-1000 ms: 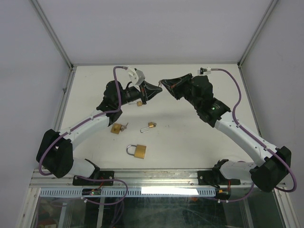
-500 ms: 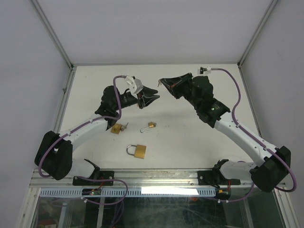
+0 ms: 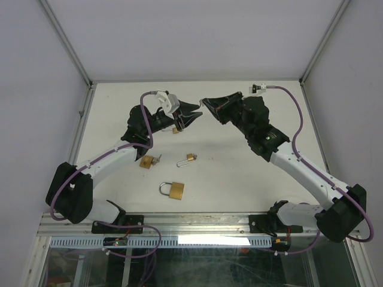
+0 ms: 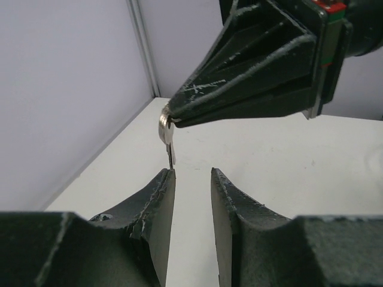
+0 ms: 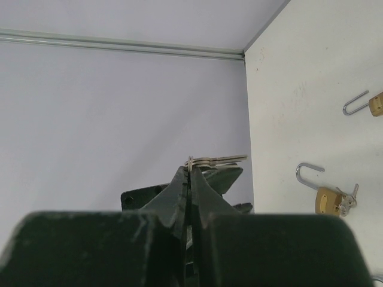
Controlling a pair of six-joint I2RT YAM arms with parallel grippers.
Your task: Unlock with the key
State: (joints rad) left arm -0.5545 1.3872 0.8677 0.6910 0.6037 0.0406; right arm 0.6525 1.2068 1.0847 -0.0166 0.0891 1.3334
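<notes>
Well, out over the desk [image 3: 239,179] the two arms meet tip to tip, well beyond the large brass padlock [image 3: 174,191], which lies flat nearest the arm bases with its steel shackle pointing to the left. The right fingers [image 4: 175,112] are pressed tight together on the ring end of a small silver key [image 4: 170,154], and from the left wrist view the blade hangs straight down out of that pinch. The left fingers [image 3: 191,113] stand a little apart, gripping nothing, their tips turned up under the key. The blade's point comes down right at the tip of one finger rather than into the gap, and I cannot tell whether it touches. So the key is up in the air, beyond the large brass padlock and slightly to its right, held by the right arm alone. Just beyond the large brass padlock, a touch to the right, lies a tiny padlock [image 3: 190,157] with a long thin shackle reaching left. Beyond the large one and to the left sits a mid-sized padlock [image 3: 146,162] with something small and silvery beside it, keys by the look of it from the right wrist view. Farther beyond still, on the desk beneath the left fingers, a fourth small brass padlock [image 3: 176,130] shows partly from under the arm.
</notes>
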